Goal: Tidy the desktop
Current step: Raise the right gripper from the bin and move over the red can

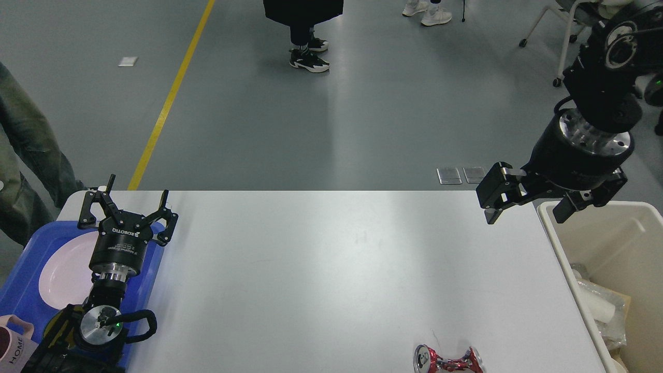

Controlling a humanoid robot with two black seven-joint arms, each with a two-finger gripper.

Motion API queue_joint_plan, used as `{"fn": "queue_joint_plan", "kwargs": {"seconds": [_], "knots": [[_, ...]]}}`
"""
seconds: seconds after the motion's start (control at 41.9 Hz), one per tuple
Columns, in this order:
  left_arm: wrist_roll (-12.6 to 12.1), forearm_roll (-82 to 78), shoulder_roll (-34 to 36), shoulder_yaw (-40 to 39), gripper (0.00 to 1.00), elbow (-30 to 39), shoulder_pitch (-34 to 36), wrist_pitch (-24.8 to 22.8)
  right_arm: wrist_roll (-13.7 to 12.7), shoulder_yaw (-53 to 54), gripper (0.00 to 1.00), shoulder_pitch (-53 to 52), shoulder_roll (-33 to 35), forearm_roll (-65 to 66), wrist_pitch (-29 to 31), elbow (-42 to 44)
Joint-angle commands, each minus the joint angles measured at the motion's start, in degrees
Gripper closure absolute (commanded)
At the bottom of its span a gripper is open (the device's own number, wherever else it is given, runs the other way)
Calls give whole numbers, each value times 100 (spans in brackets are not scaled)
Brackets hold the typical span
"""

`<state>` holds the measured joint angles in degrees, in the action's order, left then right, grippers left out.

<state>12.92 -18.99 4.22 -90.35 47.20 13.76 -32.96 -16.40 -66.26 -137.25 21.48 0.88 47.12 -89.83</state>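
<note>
Head view. Large white matte rectangular desktop [331, 269] w/ rounded corners spans the frame; one loose item on it, a crushed red-and-silver metal drinks can [448, 359], lying on its side at the near edge, right of centre, long axis approx. left–right. Right gripper [523, 206], jaws apart and empty, hangs over the far-right corner, beside the beige plastic bin [595, 207]; can lies toward the robot and slightly left of it. Left gripper [127, 215], fingers spread, nothing held, sits over the blue plastic tray [20, 280] holding a pale pink round plate [62, 269], well apart from the can. Right arm judged nearer.
</note>
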Motion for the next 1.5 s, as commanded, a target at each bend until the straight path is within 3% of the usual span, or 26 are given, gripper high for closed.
{"fn": "queue_joint_plan", "kwargs": {"seconds": [0.0, 0.334, 0.501, 0.548, 0.596, 0.787, 0.906, 1.049, 1.383, 1.478], "knots": [[0, 0, 0, 0, 3, 0, 4, 0, -29, 7, 0, 75, -4, 0, -1, -26], [0, 0, 0, 0, 3, 0, -4, 0, -91, 16, 0, 488, 14, -448, -599, -175], [0, 0, 0, 0, 3, 0, -4, 0, -407, 235, 0, 945, 5, -492, -704, -527], [0, 0, 0, 0, 3, 0, -4, 0, -407, 411, 2, 1068, 31, -580, -783, -580], [0, 0, 0, 0, 3, 0, -4, 0, -408, 482, 11, 1217, 49, -720, -976, -589], [0, 0, 0, 0, 3, 0, 4, 0, -600, 491, 7, 2034, -92, -2195, -2872, -650], [0, 0, 0, 0, 3, 0, -4, 0, -1005, 552, 5, 2492, -136, -3715, -4314, -738], [0, 0, 0, 0, 3, 0, -4, 0, -1014, 912, 0, 2984, -153, -4526, -5826, -843], [0, 0, 0, 0, 3, 0, 4, 0, -979, 2695, 0, 5118, 154, -4597, -7058, -423], [0, 0, 0, 0, 3, 0, 4, 0, -917, 2969, 0, 5585, 233, -4553, -7068, -106]]}}
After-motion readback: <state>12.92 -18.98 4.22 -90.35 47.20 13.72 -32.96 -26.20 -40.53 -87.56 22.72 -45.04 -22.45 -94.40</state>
